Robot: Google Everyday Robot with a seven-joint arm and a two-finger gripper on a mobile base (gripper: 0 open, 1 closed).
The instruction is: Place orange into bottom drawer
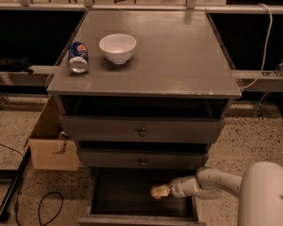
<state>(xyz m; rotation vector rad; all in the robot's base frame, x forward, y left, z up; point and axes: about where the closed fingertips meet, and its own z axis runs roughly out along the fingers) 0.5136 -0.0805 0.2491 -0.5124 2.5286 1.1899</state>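
The bottom drawer point(142, 219) is pulled out below the two upper drawers, a shallow tray with a dark inside. My gripper point(157, 191) reaches in from the right on a white arm point(212, 181). Its pale tip is low over the middle of the drawer's inside. The orange does not show as a separate thing; it is hidden or out of view.
On the cabinet top point(179, 55) stand a white bowl point(117, 47) and a blue soda can point(78, 57) lying at the left. A cardboard box point(52, 145) sits left of the cabinet, with a cable point(47, 206) on the speckled floor. Rails run behind.
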